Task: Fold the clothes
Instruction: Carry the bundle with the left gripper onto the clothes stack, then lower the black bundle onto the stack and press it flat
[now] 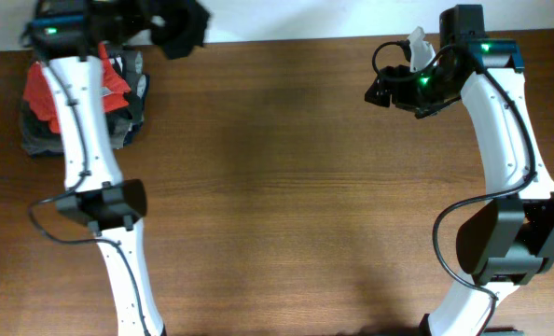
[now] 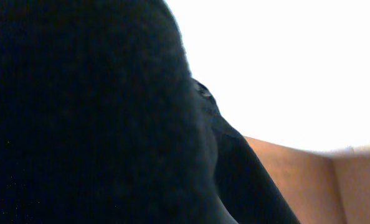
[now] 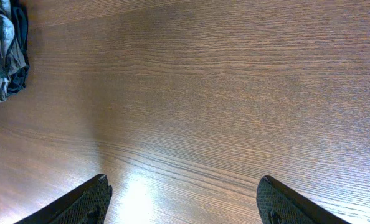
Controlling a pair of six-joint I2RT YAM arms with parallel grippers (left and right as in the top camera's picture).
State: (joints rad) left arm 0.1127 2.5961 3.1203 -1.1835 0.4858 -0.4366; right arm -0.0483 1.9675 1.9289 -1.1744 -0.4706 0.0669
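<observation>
Black T-shirt (image 1: 180, 31) bunched, clamped in left jaws.

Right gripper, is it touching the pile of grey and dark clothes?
Apart. The right wrist view shows the right gripper open over the table, with the grey and dark pile far off in its upper left corner.

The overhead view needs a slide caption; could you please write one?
Left end effector holds the bunched black T-shirt near the garment pile; right end effector is open.
</observation>
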